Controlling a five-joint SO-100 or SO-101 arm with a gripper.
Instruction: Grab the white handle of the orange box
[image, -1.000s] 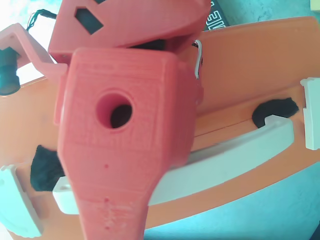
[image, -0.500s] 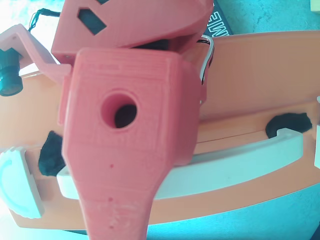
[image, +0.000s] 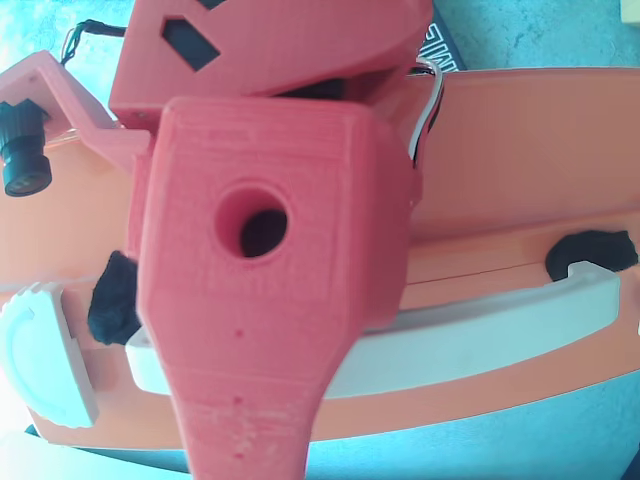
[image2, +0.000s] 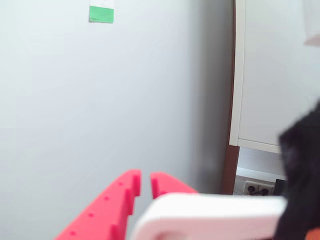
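— Two red fingertips (image2: 145, 182) were seen nearly together, past the white handle (image2: 210, 215). Was it clamped?
— That could not be told. The handle was seen along the orange box (image: 520, 150).

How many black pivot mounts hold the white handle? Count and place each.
2. In the overhead view, one black mount sits at the white handle's left end, the other at its right end; the red arm may hide more.

overhead view: handle (image: 480, 335) laid along the box (image: 520, 150) front, crossed at left by the gripper (image: 250, 440) | latch (image: 40, 350) set far left
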